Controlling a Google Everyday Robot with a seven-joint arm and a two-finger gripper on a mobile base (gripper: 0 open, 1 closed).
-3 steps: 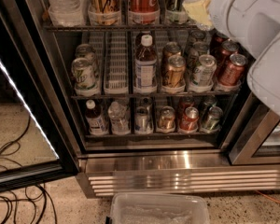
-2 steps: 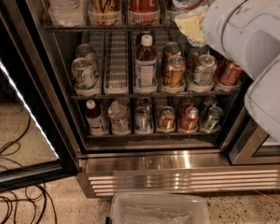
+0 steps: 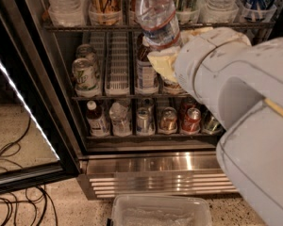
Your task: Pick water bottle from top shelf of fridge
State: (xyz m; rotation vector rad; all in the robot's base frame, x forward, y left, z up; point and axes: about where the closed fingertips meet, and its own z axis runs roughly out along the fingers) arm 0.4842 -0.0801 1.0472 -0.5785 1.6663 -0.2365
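Observation:
The water bottle (image 3: 154,14), clear and ribbed with a blue-and-white label band, is tilted in front of the open fridge (image 3: 151,161), its top cut off by the upper edge of the view. My gripper (image 3: 164,60) is shut on the bottle's lower part, with a cream-coloured finger (image 3: 161,64) showing under the label. The bottle hangs just in front of the top shelf (image 3: 85,28), whose clear lane cups hold other bottles and cans. My white arm (image 3: 236,102) fills the right side and hides the right end of the racks.
The lower racks hold soda cans (image 3: 85,74), a brown-liquid bottle (image 3: 145,74) and small bottles (image 3: 97,119). The black-framed glass door (image 3: 23,107) stands open at the left. A clear plastic bin (image 3: 160,211) and black cables (image 3: 14,197) lie on the floor.
The arm has swung left and nearer the camera. The water bottle has come out of the top shelf with the gripper and now stands in front of the racks.

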